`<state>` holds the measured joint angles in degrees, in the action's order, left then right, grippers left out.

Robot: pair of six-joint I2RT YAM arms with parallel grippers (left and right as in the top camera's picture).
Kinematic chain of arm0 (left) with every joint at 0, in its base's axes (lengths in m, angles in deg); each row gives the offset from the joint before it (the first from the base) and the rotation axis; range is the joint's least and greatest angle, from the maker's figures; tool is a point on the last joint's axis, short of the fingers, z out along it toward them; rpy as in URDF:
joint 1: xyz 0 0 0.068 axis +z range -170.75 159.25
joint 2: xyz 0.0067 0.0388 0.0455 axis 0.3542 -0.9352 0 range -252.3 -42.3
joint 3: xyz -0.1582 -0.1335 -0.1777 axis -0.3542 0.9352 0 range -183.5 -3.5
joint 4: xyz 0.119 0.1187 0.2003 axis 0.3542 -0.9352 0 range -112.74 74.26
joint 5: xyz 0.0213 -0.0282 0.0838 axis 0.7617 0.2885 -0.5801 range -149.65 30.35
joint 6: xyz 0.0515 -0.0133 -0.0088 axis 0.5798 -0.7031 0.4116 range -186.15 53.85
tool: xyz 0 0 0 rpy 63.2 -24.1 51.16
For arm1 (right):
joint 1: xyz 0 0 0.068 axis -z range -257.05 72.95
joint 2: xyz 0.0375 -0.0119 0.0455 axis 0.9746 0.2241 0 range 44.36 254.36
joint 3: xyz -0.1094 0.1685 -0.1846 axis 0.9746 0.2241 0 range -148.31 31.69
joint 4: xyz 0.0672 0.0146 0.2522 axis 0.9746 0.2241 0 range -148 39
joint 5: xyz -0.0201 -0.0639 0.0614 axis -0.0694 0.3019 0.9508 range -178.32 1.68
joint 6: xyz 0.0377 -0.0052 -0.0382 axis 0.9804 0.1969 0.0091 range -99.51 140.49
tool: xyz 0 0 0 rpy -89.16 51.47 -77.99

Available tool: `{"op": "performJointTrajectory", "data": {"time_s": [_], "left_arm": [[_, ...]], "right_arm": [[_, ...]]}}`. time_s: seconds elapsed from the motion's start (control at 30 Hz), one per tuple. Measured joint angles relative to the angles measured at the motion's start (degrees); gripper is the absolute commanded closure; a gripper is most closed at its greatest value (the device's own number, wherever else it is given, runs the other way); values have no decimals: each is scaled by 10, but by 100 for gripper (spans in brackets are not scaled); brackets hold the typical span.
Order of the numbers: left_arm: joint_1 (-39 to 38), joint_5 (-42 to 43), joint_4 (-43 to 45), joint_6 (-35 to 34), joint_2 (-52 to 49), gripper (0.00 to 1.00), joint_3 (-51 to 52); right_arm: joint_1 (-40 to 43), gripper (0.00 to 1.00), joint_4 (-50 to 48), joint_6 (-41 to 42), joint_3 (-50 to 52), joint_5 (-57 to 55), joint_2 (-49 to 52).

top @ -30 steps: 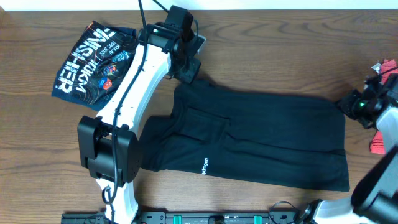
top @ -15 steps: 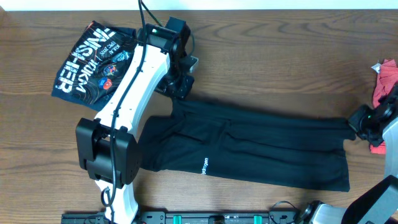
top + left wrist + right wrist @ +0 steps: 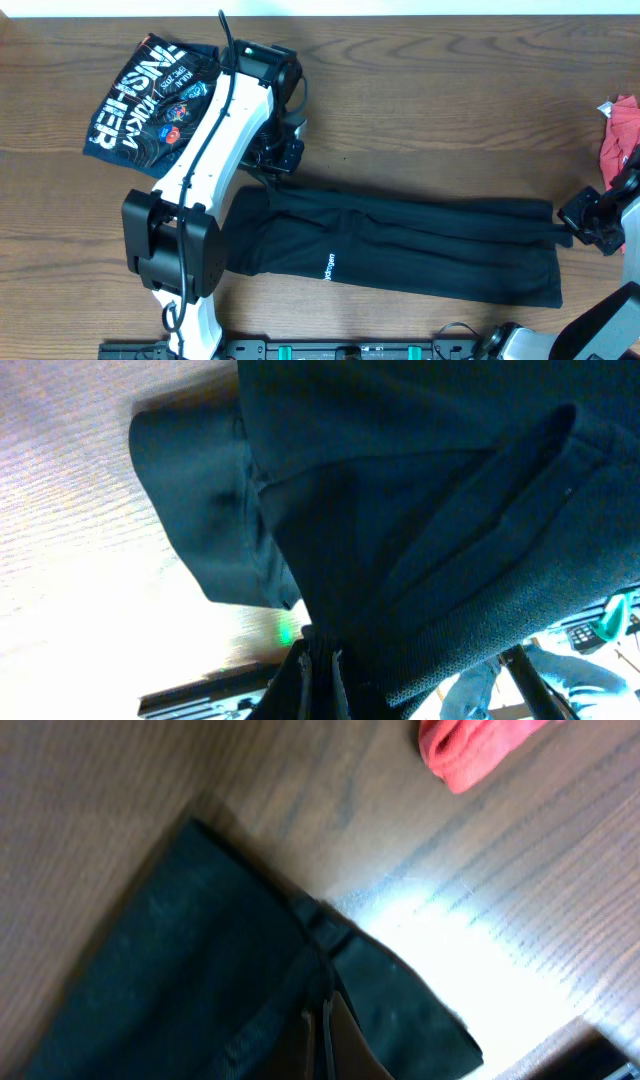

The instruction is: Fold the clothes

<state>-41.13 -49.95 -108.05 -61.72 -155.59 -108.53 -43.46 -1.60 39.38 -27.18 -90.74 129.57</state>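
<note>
Right: both grippers pinched shut on the black T-shirt (image 3: pixel 400 245), which spans between them.
Left gripper (image 3: pixel 278 165) clamps the shirt's far left corner; right gripper (image 3: pixel 572 222) clamps its right end near the table's (image 3: pixel 450 90) right edge (fabric lies as a long band). Shirt sits mid-table, towards the near edge. Navy printed garment (image 3: pixel 150 100) is at the far left corner, red garment (image 3: pixel 618 135) at the right edge.

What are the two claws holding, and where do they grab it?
Both hold the black T-shirt: the left claw pinches its far left corner, and the right claw pinches its far right corner.
</note>
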Motion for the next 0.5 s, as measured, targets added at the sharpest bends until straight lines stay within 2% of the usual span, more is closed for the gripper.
{"op": "performJointTrajectory", "data": {"time_s": [0.5], "left_arm": [[-9, 20, 0, -28, 1, 94, 182]], "right_arm": [[0, 99, 20, 0, 0, -30, 0]]}}
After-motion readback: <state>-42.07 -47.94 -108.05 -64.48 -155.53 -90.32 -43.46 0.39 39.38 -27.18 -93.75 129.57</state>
